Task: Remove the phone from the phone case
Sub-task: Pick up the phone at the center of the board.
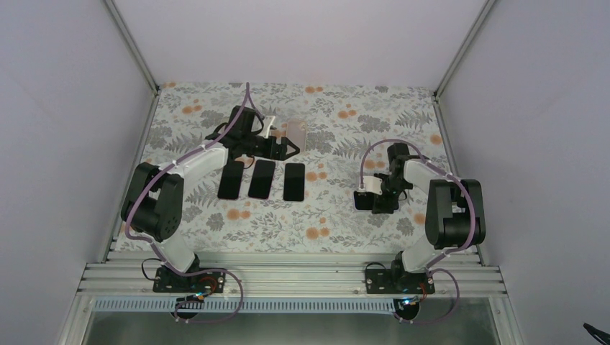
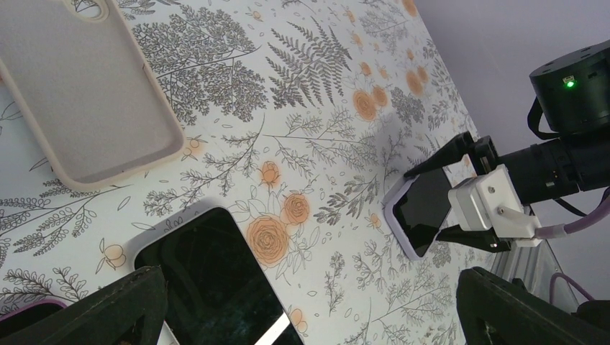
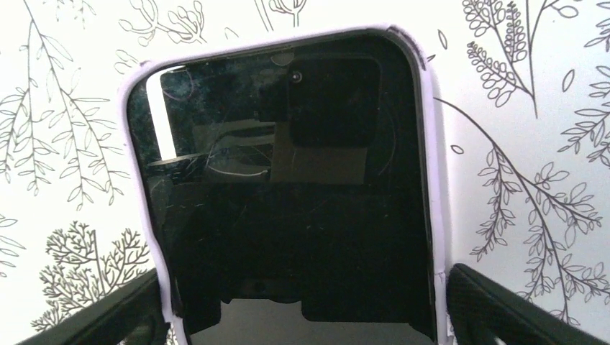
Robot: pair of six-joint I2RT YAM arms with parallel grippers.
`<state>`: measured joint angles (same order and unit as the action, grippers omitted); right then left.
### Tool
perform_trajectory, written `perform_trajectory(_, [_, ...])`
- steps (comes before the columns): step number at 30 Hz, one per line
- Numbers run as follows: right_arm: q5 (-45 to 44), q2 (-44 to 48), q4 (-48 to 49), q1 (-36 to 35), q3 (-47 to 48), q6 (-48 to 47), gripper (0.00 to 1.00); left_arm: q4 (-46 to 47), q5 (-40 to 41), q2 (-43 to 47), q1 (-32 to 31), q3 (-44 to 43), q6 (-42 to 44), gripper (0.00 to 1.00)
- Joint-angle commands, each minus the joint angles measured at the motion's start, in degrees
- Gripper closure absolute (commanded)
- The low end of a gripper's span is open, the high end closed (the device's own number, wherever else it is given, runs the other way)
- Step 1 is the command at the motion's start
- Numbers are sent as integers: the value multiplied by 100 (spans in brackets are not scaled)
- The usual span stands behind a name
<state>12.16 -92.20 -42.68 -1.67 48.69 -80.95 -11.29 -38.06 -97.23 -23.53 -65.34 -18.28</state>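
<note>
Phone [image 3: 288, 215] — bottom end cut off.

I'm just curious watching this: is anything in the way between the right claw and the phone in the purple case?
Nothing visible does. The right gripper has its fingers on either side of the cased phone, with only bare patterned table around it.

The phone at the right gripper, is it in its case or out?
In: the pale purple case wraps the dark screen of the phone along the top and both sides.
</note>
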Motion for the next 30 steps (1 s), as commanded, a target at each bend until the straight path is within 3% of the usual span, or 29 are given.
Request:
perform_trajectory(1, [-476,-352,362,50,-220,-203,18,147,-79,-102,-3,-151,-52,0])
perform_trajectory(7, [-487,-372,402,24,-144,-43,40,162,-79,-35,0,-130,-68,0])
perform_trajectory(14, [321,148,295,-122,476,566,48,260,-323,95,14,-66,-152,0])
perform_trajectory(22, [1461,291,128,-177,1281,1672,51,705,-929,231,42,135,-481,0])
perform_trajectory(30, [1869,792,713,-771,1622,3085,50,1185,-1603,213,30,227,-855,3])
